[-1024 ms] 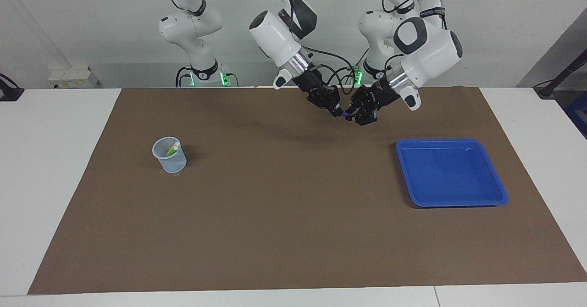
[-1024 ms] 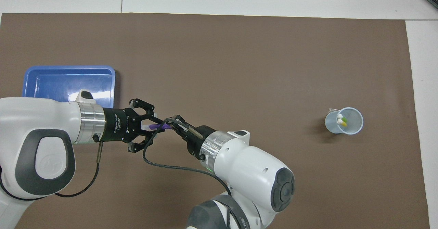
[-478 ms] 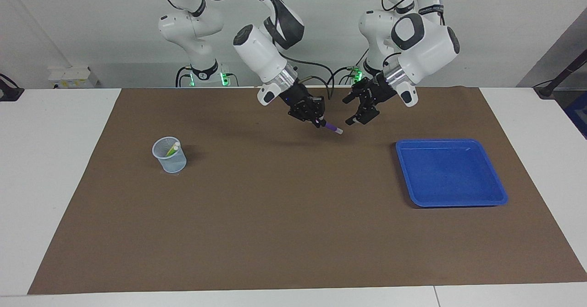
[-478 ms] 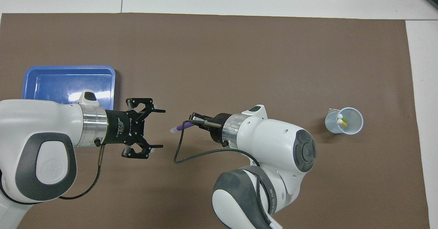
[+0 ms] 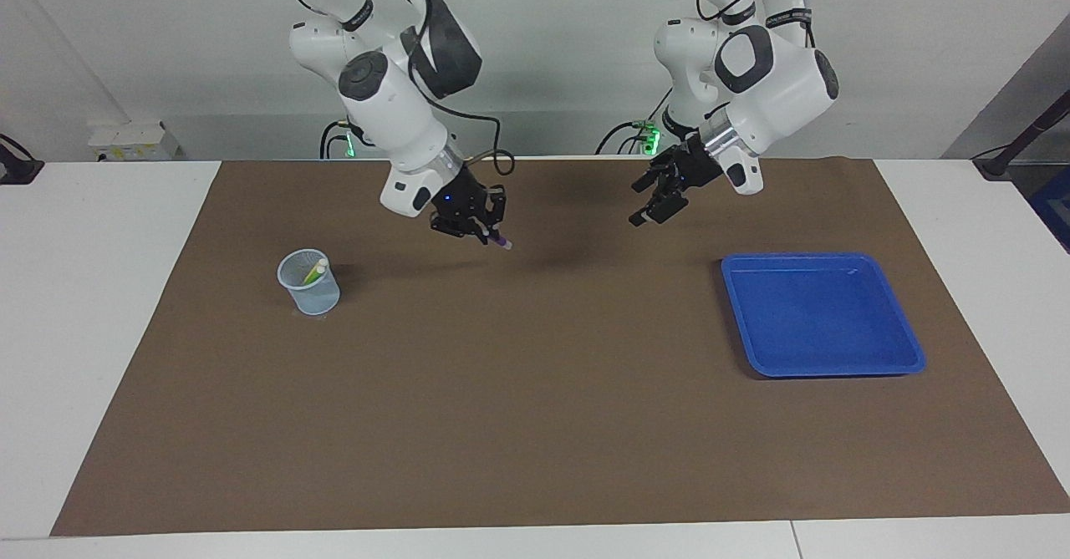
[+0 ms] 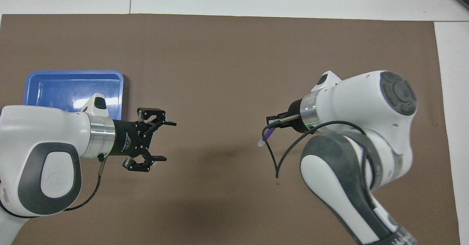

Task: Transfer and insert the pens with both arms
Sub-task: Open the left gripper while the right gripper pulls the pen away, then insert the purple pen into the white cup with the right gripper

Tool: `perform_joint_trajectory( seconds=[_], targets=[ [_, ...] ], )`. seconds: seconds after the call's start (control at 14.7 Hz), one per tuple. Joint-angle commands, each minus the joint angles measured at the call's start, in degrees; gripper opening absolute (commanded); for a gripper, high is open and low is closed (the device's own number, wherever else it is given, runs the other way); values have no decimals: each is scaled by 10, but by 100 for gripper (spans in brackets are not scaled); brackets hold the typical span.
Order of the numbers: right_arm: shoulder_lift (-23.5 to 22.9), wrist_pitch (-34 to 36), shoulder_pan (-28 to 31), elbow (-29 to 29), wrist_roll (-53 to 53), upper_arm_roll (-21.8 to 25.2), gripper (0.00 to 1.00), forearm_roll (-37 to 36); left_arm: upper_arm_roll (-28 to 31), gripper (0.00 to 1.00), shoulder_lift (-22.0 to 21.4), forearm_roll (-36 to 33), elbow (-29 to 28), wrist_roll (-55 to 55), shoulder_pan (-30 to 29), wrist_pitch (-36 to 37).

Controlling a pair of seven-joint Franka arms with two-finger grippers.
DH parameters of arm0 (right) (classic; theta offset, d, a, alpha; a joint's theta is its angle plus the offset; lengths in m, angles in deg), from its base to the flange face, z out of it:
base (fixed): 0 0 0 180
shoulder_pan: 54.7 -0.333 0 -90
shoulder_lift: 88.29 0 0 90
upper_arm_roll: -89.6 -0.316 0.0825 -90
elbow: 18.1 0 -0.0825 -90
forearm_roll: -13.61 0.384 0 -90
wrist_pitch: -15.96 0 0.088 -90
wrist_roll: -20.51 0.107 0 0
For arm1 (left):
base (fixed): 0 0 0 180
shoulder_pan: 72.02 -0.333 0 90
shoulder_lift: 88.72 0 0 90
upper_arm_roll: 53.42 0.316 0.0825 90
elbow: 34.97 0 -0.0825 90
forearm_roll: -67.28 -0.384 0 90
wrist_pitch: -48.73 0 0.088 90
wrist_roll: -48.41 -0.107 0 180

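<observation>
My right gripper (image 5: 483, 233) (image 6: 274, 122) is shut on the purple pen (image 5: 500, 242) (image 6: 264, 136), which sticks out below it, whitish cap downward. It hangs over the brown mat between the table's middle and the clear cup (image 5: 308, 282). Green and yellow pen shafts (image 5: 314, 273) with a whitish cap lean inside that cup. In the overhead view the right arm hides the cup. My left gripper (image 5: 647, 208) (image 6: 163, 141) is open and holds nothing, over the mat beside the blue tray (image 5: 878, 358) (image 6: 69, 74).
The blue tray holds nothing and lies toward the left arm's end of the table. The brown mat (image 5: 535, 425) covers most of the white table. My two white arms with green lights stand at the robots' edge.
The left gripper opened, let go of the purple pen and stayed almost in place. The right gripper, still shut on the pen, swung with it toward the cup's end of the table.
</observation>
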Motion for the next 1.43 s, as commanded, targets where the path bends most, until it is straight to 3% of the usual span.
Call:
perform_joint_trajectory(
  seconds=[0.0,0.2,0.34,0.55,0.75,0.96,1.36],
  targets=[
    [28,114,55,27,-95,-6,0,-47,4,100,-19,-76,-14,-107,-4,34],
    [32,194,83,47,-230,-6,0,-167,4,100,-18,-174,-5,-255,-39,64],
    [38,201,94,41,-307,-6,0,-239,4,100,-12,-220,10,-357,-80,77],
    [37,169,126,33,-420,-6,0,-289,4,100,9,-284,57,-493,-136,80],
    [37,119,139,17,-510,-7,0,-335,4,100,41,-342,135,-514,-150,103],
    [33,46,152,-26,-499,-8,0,-327,5,100,62,-349,206,-513,-152,130],
    [17,-23,157,-75,-473,-8,0,-326,5,100,64,-350,256,-513,-148,132]
  ],
)
